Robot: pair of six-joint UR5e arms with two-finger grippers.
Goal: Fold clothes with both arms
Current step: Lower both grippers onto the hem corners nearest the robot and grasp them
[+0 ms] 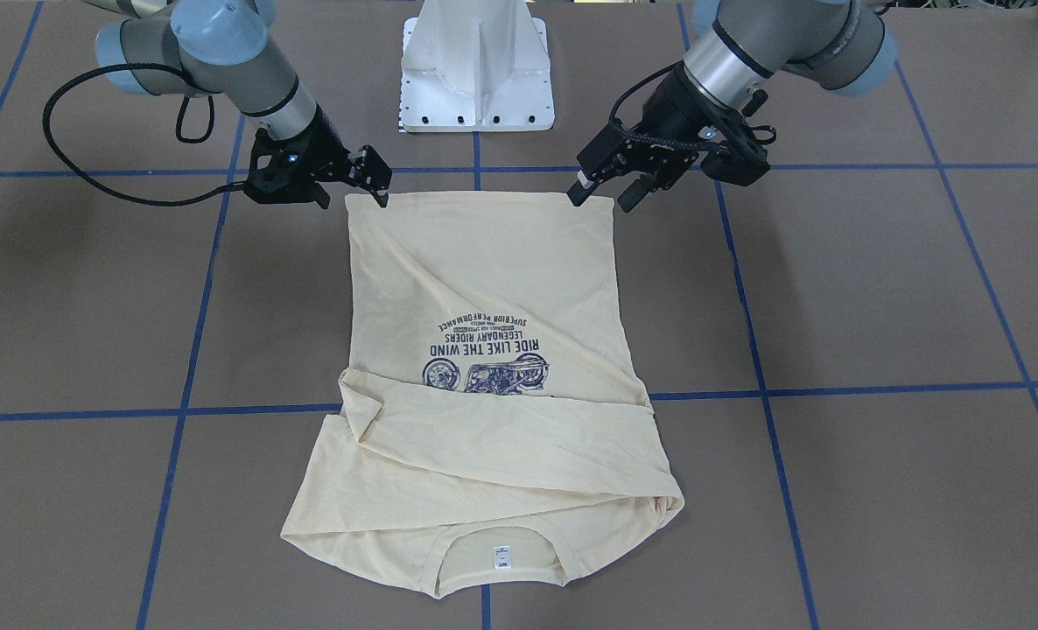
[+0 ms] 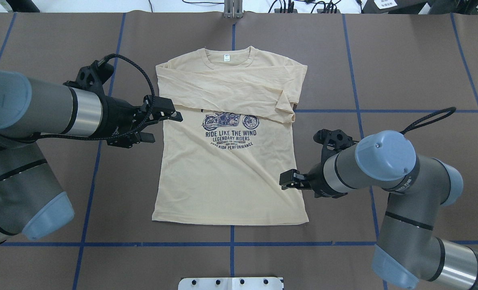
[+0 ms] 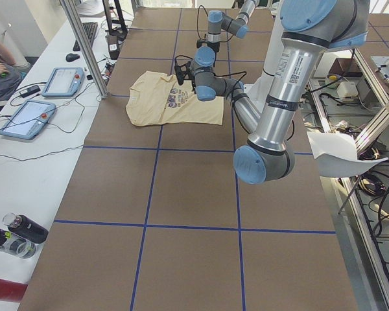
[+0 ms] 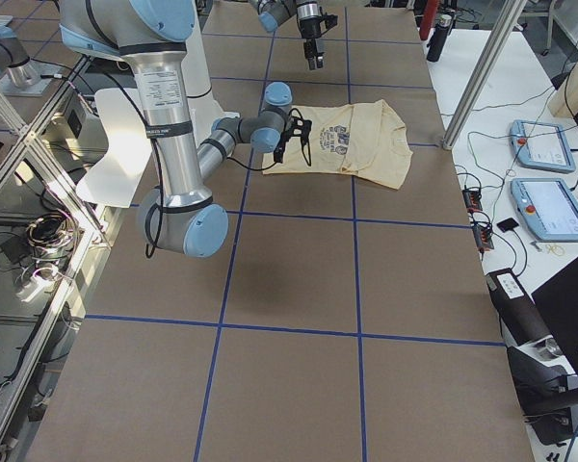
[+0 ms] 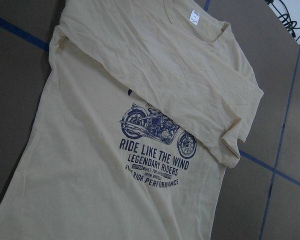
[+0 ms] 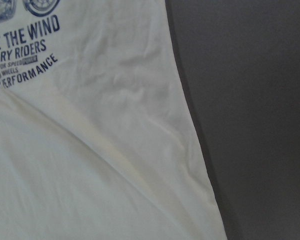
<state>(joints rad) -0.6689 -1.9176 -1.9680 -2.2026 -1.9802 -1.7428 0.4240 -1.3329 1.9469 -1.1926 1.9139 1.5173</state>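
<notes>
Lying flat, print up, the T-shirt runs hem-near-robot to collar-far; left gripper and right gripper flank its side edges, both spread and holding nothing, table showing all round.

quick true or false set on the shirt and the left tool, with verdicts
1. The T-shirt lies with its print facing up. True.
2. Both sleeves are spread out to the sides. False: they are folded across the chest and cover the top of the print.
3. The left tool is shut on the hem. False: it is open and holds nothing, and the hem lies flat on the table.
4. The neck label shows inside the collar. True.
</notes>
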